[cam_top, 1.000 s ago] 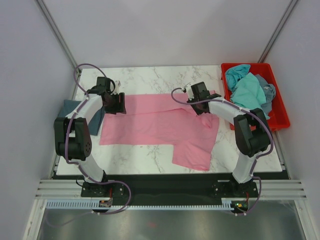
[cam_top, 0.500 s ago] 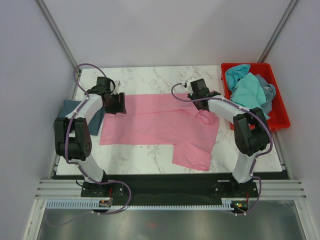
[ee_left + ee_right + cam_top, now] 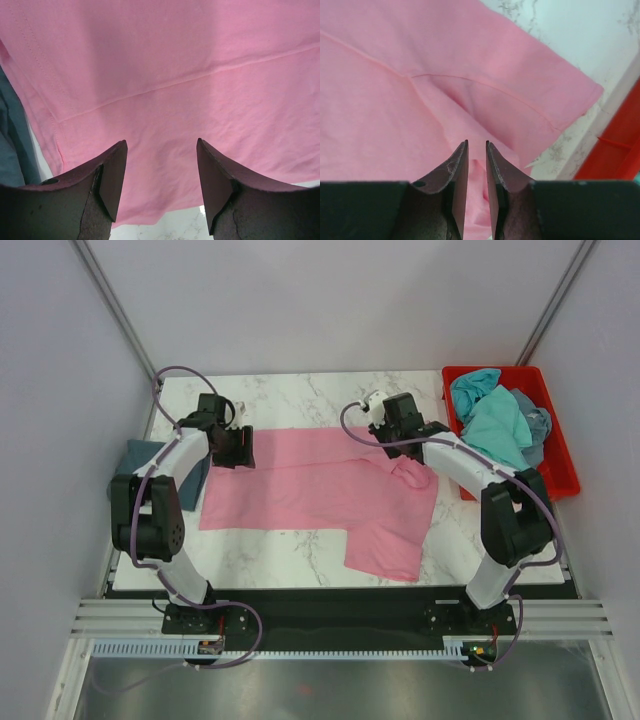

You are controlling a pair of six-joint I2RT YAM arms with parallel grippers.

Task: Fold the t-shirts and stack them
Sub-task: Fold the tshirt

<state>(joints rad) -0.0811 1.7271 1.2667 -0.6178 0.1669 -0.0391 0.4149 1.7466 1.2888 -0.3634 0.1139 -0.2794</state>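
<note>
Turquoise t-shirts (image 3: pixel 495 425) in red crate (image 3: pixel 561 456), left hand (image 3: pixel 161 145) spread, right hand's (image 3: pixel 477 143) grip unclear

Shirt (image 3: pixel 310 485) spread mid-table (image 3: pixel 300 395). Second shirt (image 3: pixel 140 455) at left edge. Crate (image 3: pixel 560 478) at far right, holding more shirts (image 3: pixel 495 420). Left pincer (image 3: pixel 243 446) over spread shirt's far-left corner, right pincer (image 3: pixel 383 433) over far-right.

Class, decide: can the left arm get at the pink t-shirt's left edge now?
Probably yes: the left gripper hovers right over the pink t-shirt, jaws open, with nothing between them and the cloth.
</note>
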